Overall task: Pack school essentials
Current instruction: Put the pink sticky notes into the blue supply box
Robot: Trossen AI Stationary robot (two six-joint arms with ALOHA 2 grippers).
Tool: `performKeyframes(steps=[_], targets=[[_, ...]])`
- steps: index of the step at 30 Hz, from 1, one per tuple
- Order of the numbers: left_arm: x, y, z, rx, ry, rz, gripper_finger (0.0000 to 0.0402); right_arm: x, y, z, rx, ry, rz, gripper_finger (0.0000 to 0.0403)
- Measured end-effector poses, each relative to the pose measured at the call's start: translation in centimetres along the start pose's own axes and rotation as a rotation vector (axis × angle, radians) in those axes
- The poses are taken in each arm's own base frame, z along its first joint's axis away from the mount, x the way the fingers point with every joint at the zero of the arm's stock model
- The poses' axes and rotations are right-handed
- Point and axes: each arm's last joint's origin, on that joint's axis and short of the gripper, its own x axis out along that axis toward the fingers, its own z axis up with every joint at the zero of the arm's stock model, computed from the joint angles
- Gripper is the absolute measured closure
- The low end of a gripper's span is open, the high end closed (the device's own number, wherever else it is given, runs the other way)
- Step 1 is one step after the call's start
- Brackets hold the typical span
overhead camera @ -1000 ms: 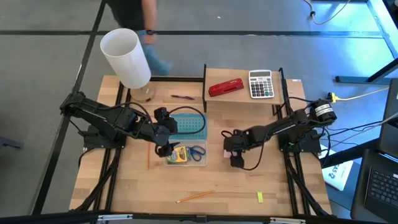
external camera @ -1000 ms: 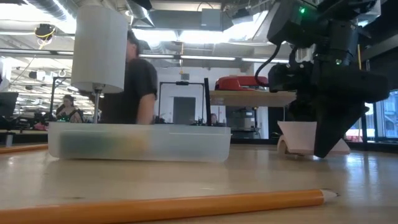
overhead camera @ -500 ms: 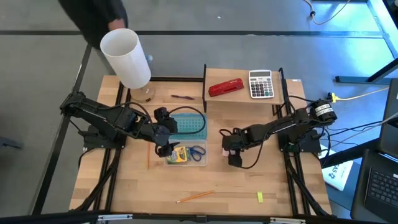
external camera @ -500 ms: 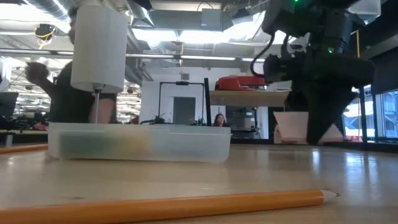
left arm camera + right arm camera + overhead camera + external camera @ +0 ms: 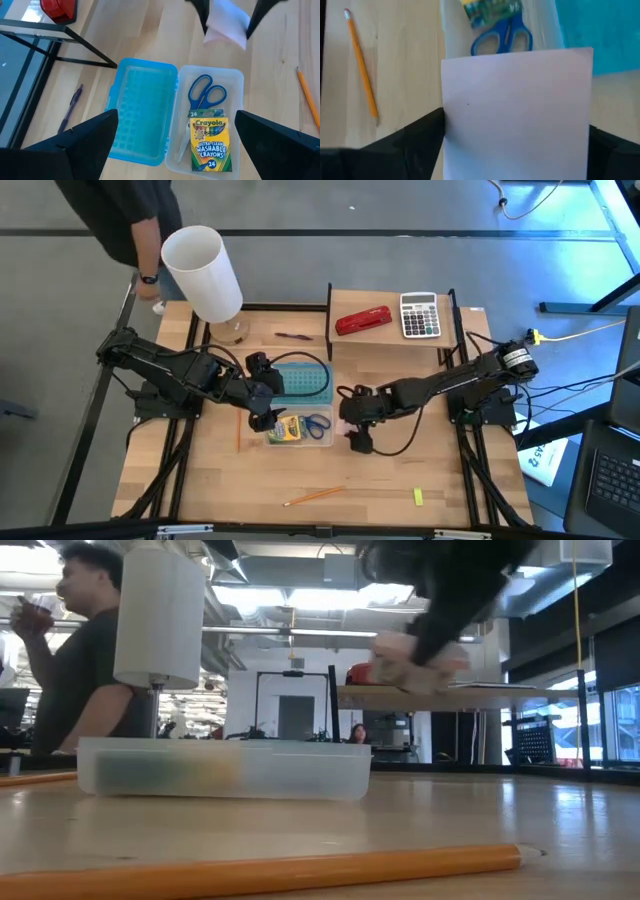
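Observation:
A clear box (image 5: 325,438) sits mid-table with its blue lid (image 5: 303,380) open flat on the far side. In it lie the green-yellow crayon box (image 5: 209,144) and the blue-handled scissors (image 5: 206,91). My left gripper (image 5: 264,420) is open and empty above the box's left end. My right gripper (image 5: 356,440) is shut on the pink sticky-note pad (image 5: 516,110), just right of the box. Orange pencils (image 5: 313,496) (image 5: 239,430), the tiny yellow block (image 5: 418,497) and the dark-red pen (image 5: 293,336) lie flat on the table. My right gripper pinches the sticky-note pad between its two fingers (image 5: 422,137), one on each of two opposite side edges (image 5: 449,125). The fingers come from above. The pad is lifted clear of the table, as the low view (image 5: 420,658) shows.
A raised shelf (image 5: 390,338) at the back right carries a red stapler (image 5: 363,320) and a grey calculator (image 5: 420,315). A tall white cylinder (image 5: 203,273) stands at the back left. A person (image 5: 130,220) stands beyond the far left corner.
My right gripper has risen from the table with the pad and gone toward the table's left, toward the clear box. The pad is now lifted clear. The person behind the table has walked toward the left.

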Motion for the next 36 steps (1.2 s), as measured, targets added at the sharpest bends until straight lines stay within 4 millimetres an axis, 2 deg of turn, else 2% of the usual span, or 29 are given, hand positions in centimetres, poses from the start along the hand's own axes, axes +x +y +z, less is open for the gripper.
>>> performKeyframes(steps=[6, 13, 21, 36], targets=[[0.0, 0.0, 0.0, 0.000, 0.002, 0.001, 0.0005, 2.6, 1.0, 2.8, -0.120, -0.024, 0.000, 0.0076], [-0.1, 0.1, -0.1, -0.001, 0.001, 0.001, 0.0005, 5.3, 1.2, 5.3, -0.107, -0.011, -0.004, 0.0076], [-0.1, 0.1, -0.1, -0.002, 0.003, 0.001, 0.0005, 7.0, 0.5, 5.3, -0.091, 0.037, -0.013, 0.0076], [-0.2, 0.0, -0.1, 0.002, -0.001, -0.003, 0.0005, 7.0, 0.4, 5.3, -0.082, 0.038, -0.009, 0.0076]])
